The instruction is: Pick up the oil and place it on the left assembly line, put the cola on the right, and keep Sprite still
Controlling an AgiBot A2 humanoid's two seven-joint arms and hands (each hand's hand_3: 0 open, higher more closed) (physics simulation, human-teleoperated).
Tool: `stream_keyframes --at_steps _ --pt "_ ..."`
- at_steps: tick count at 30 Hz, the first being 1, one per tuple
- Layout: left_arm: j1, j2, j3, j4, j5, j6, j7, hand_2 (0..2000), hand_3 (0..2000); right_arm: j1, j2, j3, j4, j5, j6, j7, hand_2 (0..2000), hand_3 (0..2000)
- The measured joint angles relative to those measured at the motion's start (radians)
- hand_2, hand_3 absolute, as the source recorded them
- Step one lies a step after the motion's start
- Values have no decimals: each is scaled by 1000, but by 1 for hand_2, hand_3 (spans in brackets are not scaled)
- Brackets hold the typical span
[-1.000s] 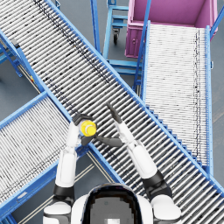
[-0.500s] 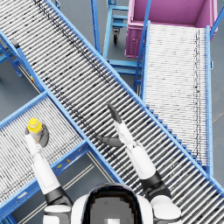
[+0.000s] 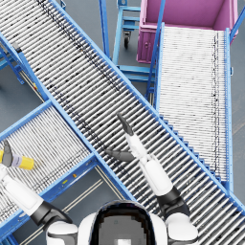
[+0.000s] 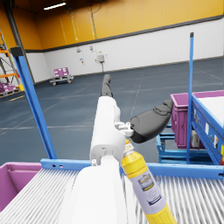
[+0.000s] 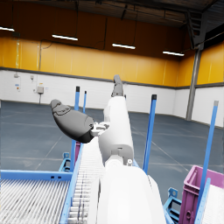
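As far as I can see from here, the oil bottle is over the left assembly line, out at about 10 o'clock from the robot. It is tipped onto its side or close to it, and I can't tell whether it rests flat on the rollers. Its long axis runs roughly 9 to 3 o'clock, with the cap end toward 9, right beside the left hand, and the yellow base toward 3.

The left wrist view shows the bottle just under the thumb of that hand. The fingers are stretched straight and spread, not wrapped round it. To my eye the hand is apart and empty, though whether the thumb touches the cap is too close to call.

The right hand hangs above the middle conveyor, at about 3 o'clock from the bottle and well apart from it. It is splayed and holds nothing, as the right wrist view also shows.

The left hand is far nearer the oil. I'd judge that part nearly done: the hand only needs to lift clear of the cap without nudging a round bottle that could roll. The right line lies at 1 o'clock, with a magenta bin at its far end. I see no cola and no Sprite in any view.
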Motion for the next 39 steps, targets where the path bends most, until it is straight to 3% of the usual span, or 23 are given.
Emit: stream_keyframes --at_steps 9,14,22,27,39 --pt "17 -25 374 -229 1 0 0 0 0 3 -23 -251 18 -1 0 0 0 0" --pt "71 -54 559 -239 1 0 0 0 0 14 -31 -349 11 -1 0 0 0 0" --pt "140 -43 755 -260 2 0 0 0 0 15 -36 -481 6 -1 0 0 0 0" --pt "119 -42 783 -261 -65 9 9 0 0 -21 -10 -464 11 -27 9 -9 0 0" --pt "49 -57 897 -267 -424 57 56 0 0 -158 136 -365 42 -164 56 -57 0 0"
